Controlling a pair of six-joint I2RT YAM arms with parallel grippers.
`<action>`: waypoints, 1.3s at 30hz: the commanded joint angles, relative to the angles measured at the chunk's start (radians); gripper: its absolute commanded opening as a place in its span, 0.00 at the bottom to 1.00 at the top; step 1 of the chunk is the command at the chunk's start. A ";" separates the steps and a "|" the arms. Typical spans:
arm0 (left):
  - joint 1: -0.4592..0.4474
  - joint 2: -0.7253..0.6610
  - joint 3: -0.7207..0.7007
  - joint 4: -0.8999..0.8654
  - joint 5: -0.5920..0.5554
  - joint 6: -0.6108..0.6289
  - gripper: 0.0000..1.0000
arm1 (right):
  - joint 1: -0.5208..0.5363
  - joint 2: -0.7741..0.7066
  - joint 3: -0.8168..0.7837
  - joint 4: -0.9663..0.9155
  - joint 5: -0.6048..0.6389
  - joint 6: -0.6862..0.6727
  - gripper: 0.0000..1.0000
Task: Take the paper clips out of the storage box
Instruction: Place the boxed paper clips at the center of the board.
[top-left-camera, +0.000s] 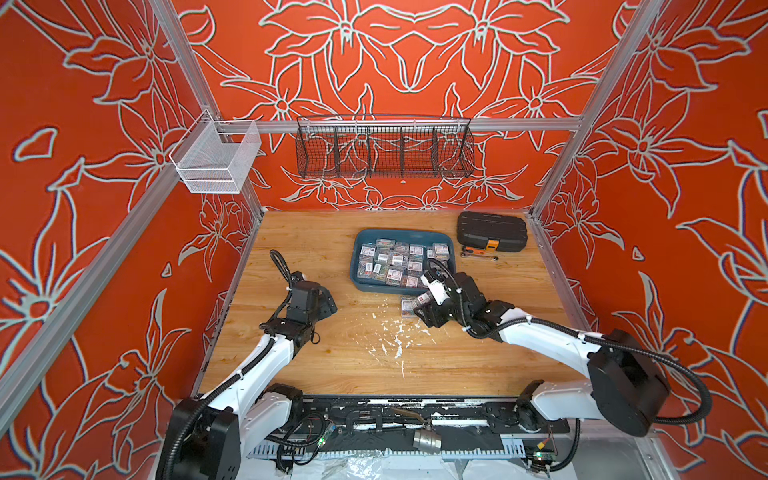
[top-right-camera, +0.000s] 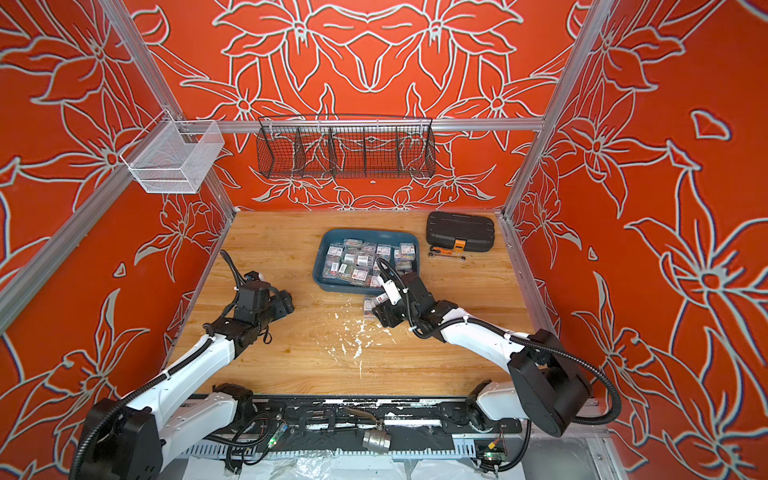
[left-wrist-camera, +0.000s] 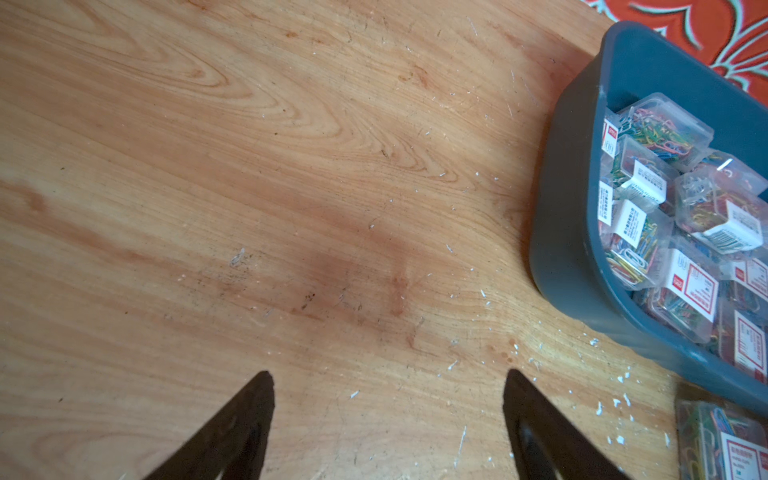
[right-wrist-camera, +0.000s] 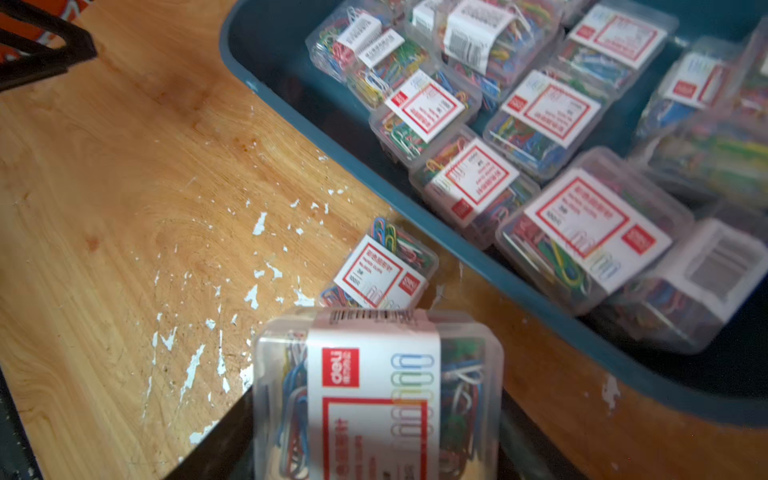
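Early stage. The right gripper (top-left-camera: 420, 311) grips one clip box (right-wrist-camera: 376, 395) just outside the storage box (top-left-camera: 368, 236). A second clip box (right-wrist-camera: 380, 270) already lies on the table (left-wrist-camera: 291, 166) beside its rim. Most paper clips (top-left-camera: 401, 262) remain inside. The left gripper (left-wrist-camera: 388, 374): spread wide, empty.

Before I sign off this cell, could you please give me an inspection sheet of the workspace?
Surface: wooden table, white flakes near the middle.
Job's things: storage box holds many paper clips; a loose box lies beside it.
Clutter: black case, small tool beside it.
Grippers: left gripper open, empty; right gripper shut on held box.
Cables: conduits along both arms.
Surroundings: orange floral walls, black wire basket, white mesh basket.
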 joint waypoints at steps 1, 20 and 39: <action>-0.004 -0.013 -0.008 0.005 -0.009 -0.009 0.84 | 0.006 -0.007 -0.032 0.035 0.076 0.079 0.51; -0.003 0.022 0.012 -0.004 -0.019 -0.014 0.84 | 0.008 0.153 -0.048 0.035 0.225 0.138 0.58; -0.005 0.010 0.000 0.024 0.013 0.002 0.84 | 0.022 -0.132 -0.179 -0.136 0.289 0.531 0.98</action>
